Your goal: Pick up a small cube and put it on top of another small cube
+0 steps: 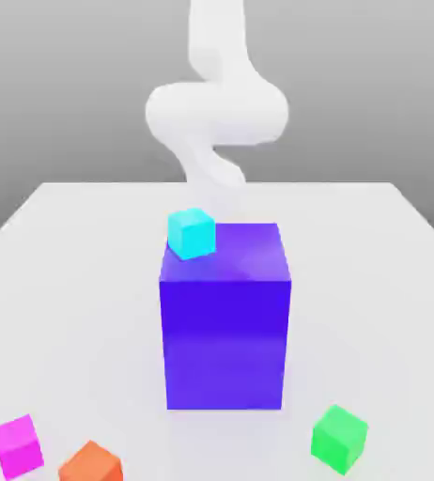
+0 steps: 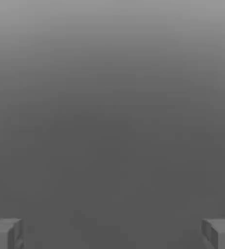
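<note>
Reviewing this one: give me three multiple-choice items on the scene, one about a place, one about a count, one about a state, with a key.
1. Where is the cyan cube?
A. beside the green cube
B. at the big blue-violet block, by its upper corner on the exterior view's left
C. on the magenta-pink cube

2. How many small cubes are there?
A. two
B. four
C. six

3. How is the gripper?
A. open, nothing between the fingers
B. shut on a cube
C. shut, empty

Key: 1 B, it sits at that corner. 2 B: cyan, magenta-pink cube, orange cube, green cube. 3 A, fingertips stand wide apart.
</note>
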Robot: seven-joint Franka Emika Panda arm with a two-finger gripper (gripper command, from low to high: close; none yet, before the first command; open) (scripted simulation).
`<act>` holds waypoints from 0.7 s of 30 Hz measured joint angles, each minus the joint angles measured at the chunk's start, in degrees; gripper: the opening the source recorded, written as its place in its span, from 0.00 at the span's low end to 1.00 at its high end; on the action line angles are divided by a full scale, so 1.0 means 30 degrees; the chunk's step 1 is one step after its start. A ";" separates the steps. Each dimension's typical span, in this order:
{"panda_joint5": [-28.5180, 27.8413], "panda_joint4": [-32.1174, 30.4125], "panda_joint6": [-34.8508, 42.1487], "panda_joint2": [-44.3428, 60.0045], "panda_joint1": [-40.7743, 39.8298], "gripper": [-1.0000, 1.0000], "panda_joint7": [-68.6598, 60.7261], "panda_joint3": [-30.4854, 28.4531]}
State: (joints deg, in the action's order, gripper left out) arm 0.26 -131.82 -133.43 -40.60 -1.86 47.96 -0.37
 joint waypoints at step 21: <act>0.0891 -0.0078 -0.4539 1.4667 -0.4263 0.50 0.5915 -0.2269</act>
State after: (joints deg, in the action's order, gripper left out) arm 2.93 -132.05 -147.05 3.40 -14.65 65.70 -7.18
